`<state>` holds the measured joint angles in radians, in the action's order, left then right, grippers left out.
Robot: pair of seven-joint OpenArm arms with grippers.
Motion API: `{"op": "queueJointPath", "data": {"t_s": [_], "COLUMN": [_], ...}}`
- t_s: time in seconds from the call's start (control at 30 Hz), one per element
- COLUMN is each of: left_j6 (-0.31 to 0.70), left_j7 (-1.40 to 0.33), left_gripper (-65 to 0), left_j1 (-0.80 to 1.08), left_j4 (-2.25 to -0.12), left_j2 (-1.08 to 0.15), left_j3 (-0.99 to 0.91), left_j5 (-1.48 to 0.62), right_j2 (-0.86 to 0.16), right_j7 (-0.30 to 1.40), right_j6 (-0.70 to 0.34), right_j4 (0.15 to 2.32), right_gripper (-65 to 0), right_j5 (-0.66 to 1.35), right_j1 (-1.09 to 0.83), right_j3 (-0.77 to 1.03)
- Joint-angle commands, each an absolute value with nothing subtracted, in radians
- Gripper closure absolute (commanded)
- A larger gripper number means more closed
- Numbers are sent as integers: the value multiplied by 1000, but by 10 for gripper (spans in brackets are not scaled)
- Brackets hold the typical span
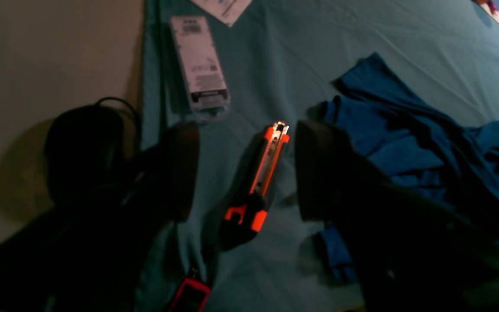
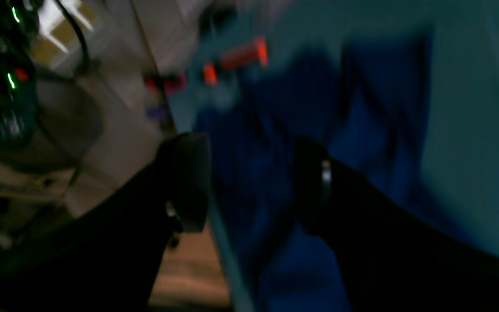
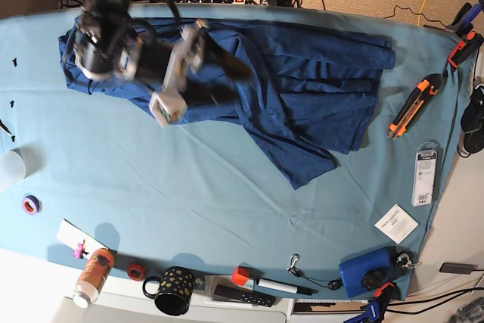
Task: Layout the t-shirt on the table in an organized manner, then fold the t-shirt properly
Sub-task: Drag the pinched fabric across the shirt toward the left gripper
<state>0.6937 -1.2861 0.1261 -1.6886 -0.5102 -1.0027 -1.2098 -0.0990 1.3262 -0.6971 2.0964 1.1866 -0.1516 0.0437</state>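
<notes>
navy t-shirt (image 3: 302, 88) lies rumpled across the far half of the table (image 3: 189, 209), both grippers gaping.

the shirt runs from the table's far left edge to near its right end, one point of fabric reaching toward the middle. the right gripper (image 3: 219, 81) hangs over the shirt's left part, fingers spread with nothing between them. the left gripper (image 1: 247, 169) is spread wide too, above an orange utility knife (image 1: 260, 177) on the teal cloth just beside the shirt's edge, with a clear packaged item (image 1: 199, 65) beyond it.
</notes>
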Motion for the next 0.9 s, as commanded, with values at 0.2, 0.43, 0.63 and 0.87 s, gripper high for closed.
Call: {"op": "queueJointPath", "data": {"t_s": [0.2,0.43,0.63,0.87], "left_j6": [698,698,698,698], "left_j7": [-1265,-1286,-1286,-1302], "left_gripper": [-306,-306,-306,-306], "left_j1": [120,122,137,187], "left_j4": [-1704,-1704,-1704,-1704], "left_j2": [-537,-534,-492,-424], "left_j3": [-1011,-1010,-1009,-1004], "left_j5": [-1234,-1235,-1244,-1308], "right_j2": [66,94,95,142], "right_j7": [1059,1021,978,966], "right_j6": [-693,-629,-630,-636], "right_j4": [2091,1742,1360,1183], "right_gripper": [-310,-310,-310,-310], "right_j5": [692,583,587,640], "right_j1": [27,136,253,316], "right_j3": [46,45,45,30]}}
